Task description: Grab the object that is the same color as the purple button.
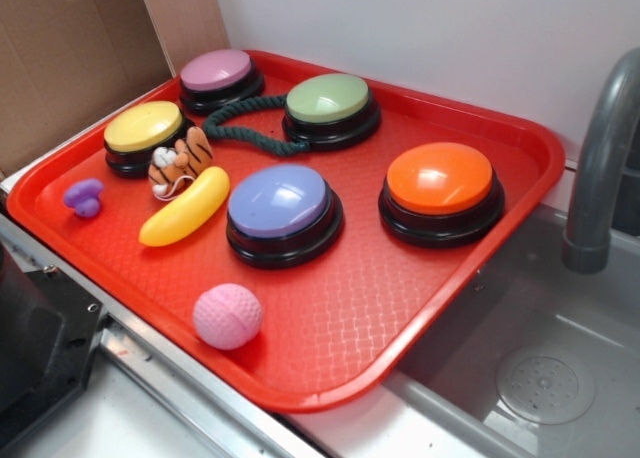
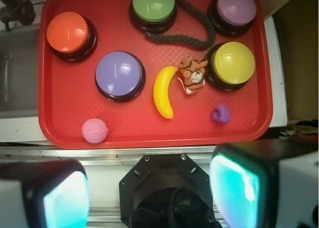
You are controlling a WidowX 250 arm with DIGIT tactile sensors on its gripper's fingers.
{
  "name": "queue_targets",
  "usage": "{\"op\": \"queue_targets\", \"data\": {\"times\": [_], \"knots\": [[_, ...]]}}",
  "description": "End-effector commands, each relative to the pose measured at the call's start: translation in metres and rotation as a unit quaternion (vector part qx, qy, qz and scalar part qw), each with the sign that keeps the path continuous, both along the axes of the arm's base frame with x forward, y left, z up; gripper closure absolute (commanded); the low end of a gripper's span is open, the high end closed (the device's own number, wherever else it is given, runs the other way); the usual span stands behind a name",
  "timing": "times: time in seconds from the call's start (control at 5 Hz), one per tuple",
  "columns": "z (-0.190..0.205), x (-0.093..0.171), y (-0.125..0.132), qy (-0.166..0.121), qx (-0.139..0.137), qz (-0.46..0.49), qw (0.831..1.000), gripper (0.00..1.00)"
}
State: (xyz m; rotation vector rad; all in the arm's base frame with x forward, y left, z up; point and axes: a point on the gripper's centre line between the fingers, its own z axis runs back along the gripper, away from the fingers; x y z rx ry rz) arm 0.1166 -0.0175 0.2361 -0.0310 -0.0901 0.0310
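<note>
A red plastic tray (image 1: 520, 143) with a waffle-textured floor holds 5 round dome buttons on black bases; the large lavender-blue purple button (image 1: 279, 202) sits near the tray's middle, with an orange dome button (image 1: 440, 179) to one side of it, a green dome button (image 1: 327, 98) behind, a smaller pink-mauve dome button (image 1: 215, 70) at the far corner and a yellow dome button (image 1: 144, 126) beside that. A dark green twisted rope (image 1: 240, 128) loops between the green and pink-mauve buttons; a small striped tiger figure (image 1: 180, 162) lies against the yellow button's base, touching one end of a yellow plastic banana (image 1: 186, 207) that rests just beside the purple button. The small purple lumpy plastic toy (image 1: 83, 196) sits alone on bare tray floor near the rim, close to the yellow button and apart from the banana; a pink dimpled ball (image 1: 227, 316) rests near the front rim. In the wrist view the gripper (image 2: 149, 190) hangs off the tray's near edge, its 2 fingers (image 2: 60, 195) spread wide and pinching nothing; the purple toy (image 2: 221, 114) lies on the tray above the right-hand finger. A grey faucet (image 1: 600, 158) stands over a grey sink (image 1: 545, 378) beside the tray.
</note>
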Motion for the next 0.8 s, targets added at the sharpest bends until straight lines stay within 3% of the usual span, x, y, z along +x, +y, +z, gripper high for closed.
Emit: {"op": "queue_targets", "data": {"times": [0.0, 0.4, 0.6], "knots": [[0.0, 0.0, 0.0, 0.0, 0.0, 0.0, 1.0, 0.0], [-0.04, 0.01, 0.046, 0.001, 0.003, -0.01, 1.0, 0.0], [-0.08, 0.012, 0.083, -0.004, 0.008, 0.022, 1.0, 0.0]]}}
